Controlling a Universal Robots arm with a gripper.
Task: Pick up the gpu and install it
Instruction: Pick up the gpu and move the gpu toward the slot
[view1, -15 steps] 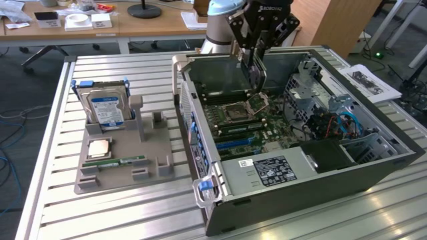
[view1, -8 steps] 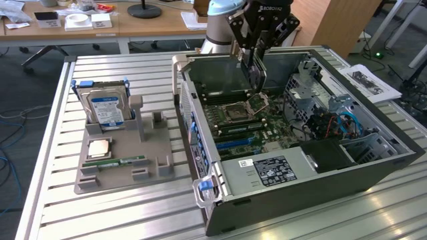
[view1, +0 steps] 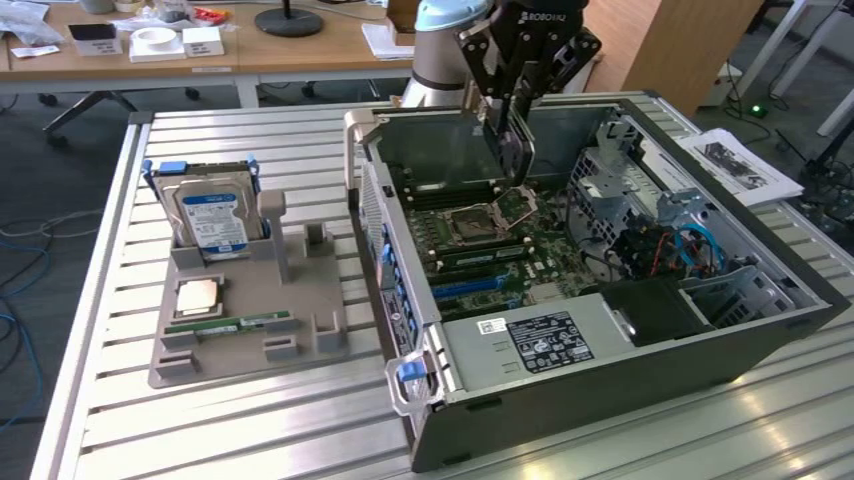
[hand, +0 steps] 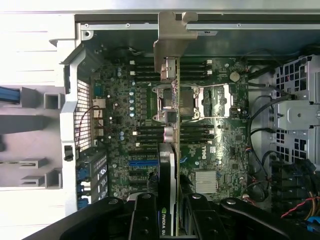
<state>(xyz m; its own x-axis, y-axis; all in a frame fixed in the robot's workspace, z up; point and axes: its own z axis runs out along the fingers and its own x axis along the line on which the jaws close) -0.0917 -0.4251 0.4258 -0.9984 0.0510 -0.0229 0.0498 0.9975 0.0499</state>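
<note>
Evidently the gripper (view1: 517, 100) is clamped on the gpu (view1: 514, 150), holding it edge-on over the open computer case (view1: 641, 400) so that its bracket (hand: 172, 40) lines up with the case wall above the motherboard (hand: 120, 125).

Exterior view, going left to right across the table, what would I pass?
hard drive standing in its gray holder → blue clip on the computer case rim → gpu held by the claw over the open case → printed sheet

Slatted metal table (view1: 240, 430) carries a grey fixture (view1: 230, 352) and computer case (view1: 641, 380) (open).
</note>
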